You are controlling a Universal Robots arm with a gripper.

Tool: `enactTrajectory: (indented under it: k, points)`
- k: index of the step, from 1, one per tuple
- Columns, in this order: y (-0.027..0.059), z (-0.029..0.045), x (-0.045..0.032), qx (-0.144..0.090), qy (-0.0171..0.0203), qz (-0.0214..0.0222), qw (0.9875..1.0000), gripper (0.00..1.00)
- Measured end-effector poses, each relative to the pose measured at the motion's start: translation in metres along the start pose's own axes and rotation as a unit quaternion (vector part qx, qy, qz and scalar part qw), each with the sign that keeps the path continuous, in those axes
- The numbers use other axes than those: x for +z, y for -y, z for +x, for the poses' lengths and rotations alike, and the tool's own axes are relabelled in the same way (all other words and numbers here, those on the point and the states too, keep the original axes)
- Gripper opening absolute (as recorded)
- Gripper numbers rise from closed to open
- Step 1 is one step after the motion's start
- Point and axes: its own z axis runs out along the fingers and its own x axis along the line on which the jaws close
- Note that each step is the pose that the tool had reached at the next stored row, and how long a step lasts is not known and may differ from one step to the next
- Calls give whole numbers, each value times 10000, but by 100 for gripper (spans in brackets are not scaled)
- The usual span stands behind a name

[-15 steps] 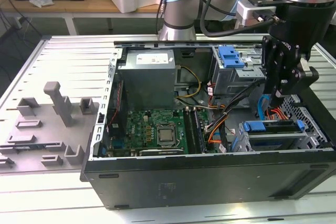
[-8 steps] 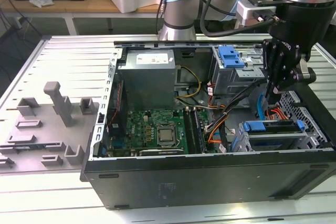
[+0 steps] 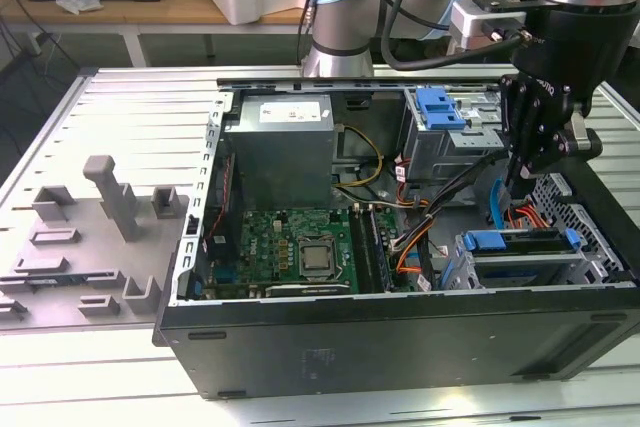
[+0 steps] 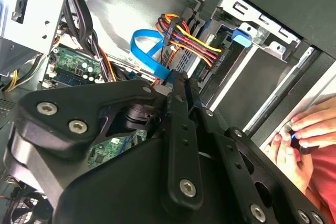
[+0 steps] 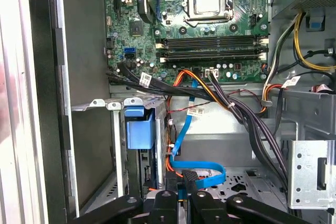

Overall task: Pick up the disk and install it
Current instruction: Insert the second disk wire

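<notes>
**Disk standing in the drive cage, closed gripper hanging over the cable gap**

The disk (image 3: 520, 240) is standing on edge in the drive cage (image 3: 480, 272), in the corner of the open computer case (image 3: 400, 337) on the exterior view's right. Its blue frame is showing along the upper edge, level with the cage rim. The cage's metal walls are closing it in on both long sides.

The gripper (image 3: 515, 187) is hanging just beside the cage and above the case floor, not touching the disk. In both wrist views its fingers (image 5: 191, 179) are closed on a blue ribbon cable. Directly under the tips the rest of that cable (image 5: 205, 174) is looping across the floor. Bundles of black and orange wires are crossing the gap between the cage and the motherboard (image 3: 290, 242), leaving little free room there.

Farther toward the exterior view's left, the grey power supply box (image 3: 280, 152) is standing against the rear wall, well apart from the gripper. The space above the case is lying open. In the second wrist view a person's hand (image 4: 302, 129) is resting outside the case wall.
</notes>
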Motion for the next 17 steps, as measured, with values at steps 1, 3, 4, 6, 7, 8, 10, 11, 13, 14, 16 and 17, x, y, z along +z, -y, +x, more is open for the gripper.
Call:
enactTrajectory:
  k: [1,3,4,6,7,8,10,11,13,14,16,17]
  points:
    - [0,1,0,0,0,0,10000,16]
    - [0,13,2,1,1,0,10000,16]
    - [0,26,3,1,1,0,10000,16]
    - [1,59,8,1,10,0,10000,16]
    - [3,71,8,2,23,-1,10000,16]
    - [4,78,9,2,35,-2,10000,16]
    - [12,109,14,6,96,-4,10000,16]
    - [16,129,17,9,131,-5,9999,16]
    - [25,171,23,12,182,-7,9998,16]
    - [25,181,24,13,188,-8,9998,16]
    - [29,205,27,13,198,-8,9998,16]
    - [33,227,30,14,207,-8,9998,16]
